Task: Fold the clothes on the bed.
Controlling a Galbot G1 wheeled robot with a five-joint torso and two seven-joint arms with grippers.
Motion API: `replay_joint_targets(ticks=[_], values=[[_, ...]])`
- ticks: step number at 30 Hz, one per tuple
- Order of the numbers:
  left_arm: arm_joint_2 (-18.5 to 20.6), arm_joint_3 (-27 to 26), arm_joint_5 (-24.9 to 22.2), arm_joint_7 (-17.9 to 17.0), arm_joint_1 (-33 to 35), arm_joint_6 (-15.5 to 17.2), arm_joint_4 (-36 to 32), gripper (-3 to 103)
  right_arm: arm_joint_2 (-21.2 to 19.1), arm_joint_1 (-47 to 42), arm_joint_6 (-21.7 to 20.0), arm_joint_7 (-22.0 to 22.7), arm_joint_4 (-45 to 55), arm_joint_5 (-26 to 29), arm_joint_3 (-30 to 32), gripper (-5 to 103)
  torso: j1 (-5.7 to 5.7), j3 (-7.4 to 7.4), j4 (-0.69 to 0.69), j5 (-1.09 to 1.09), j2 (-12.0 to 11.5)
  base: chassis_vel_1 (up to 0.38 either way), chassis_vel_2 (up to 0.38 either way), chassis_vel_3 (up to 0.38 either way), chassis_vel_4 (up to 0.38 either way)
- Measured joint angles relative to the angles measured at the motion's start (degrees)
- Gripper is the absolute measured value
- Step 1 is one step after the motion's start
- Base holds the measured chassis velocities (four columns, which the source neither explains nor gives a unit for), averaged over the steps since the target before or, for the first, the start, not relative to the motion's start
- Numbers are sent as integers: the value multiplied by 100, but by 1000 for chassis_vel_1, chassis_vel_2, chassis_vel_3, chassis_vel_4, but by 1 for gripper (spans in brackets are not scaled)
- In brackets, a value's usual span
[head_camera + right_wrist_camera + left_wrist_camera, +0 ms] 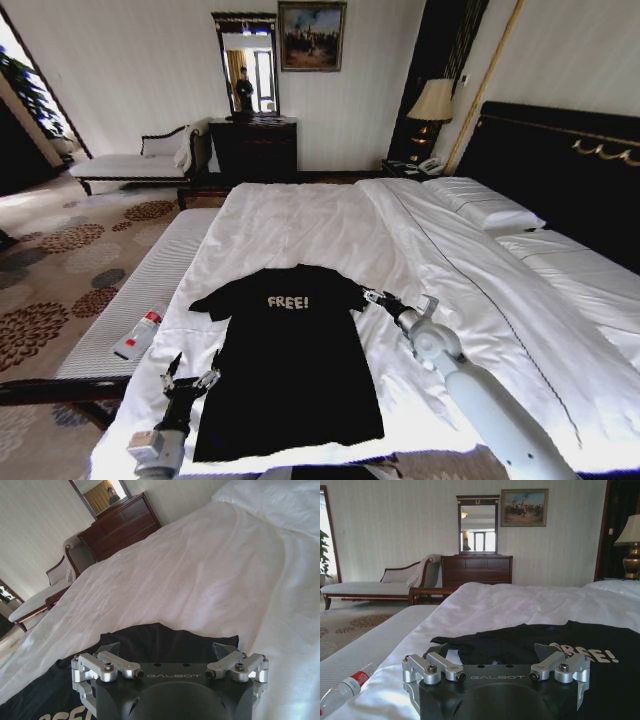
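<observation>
- The black T-shirt (290,370) lies flat and face up on the white duvet (300,225) of the bed (560,150), near the foot edge, with its collar toward the bed's far side and the white "FREE!" lettering (288,302) readable across the chest.
- Both short sleeves are spread out to the sides; the hem lies close to the near side edge of the bed.
- The left gripper (192,372) sits just beside the shirt's lower left side, low over the duvet near the foot corner; its fingers are spread apart and grip nothing.
- In the left wrist view the left gripper (497,662) faces the shirt's sleeve and chest, with the fabric just beyond the parted fingertips.
- The right gripper (384,300) is at the shirt's right sleeve, its fingers parted and nothing clamped between them.
- In the right wrist view the right gripper (167,652) hangs over the sleeve's edge, dark cloth directly under its open fingertips and white duvet beyond.
- A bench (130,305) runs along the bed's left edge, and a bottle with a red label (138,335) lies on it.
- Two white pillows (485,205) rest at the headboard end, well apart from the shirt.
</observation>
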Motion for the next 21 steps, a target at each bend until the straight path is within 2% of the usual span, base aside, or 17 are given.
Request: replay_joint_targets(ticks=[3,8,21], values=[[-58,-100,-15,-10,-40,77,-67,97,58,248,-98,-33,-367,362,-41,100,0,0,1,1,-1,0,0,0,0],[-90,-149,-74,-14,-131,237,-167,98,86,530,-173,-111,-915,585,-112,100,0,0,0,0,0,0,0,0,0],[-125,70,-105,4,-75,464,-229,99,387,1171,-138,-584,-2296,463,-207,100,0,0,1,-1,0,0,0,0,0]])
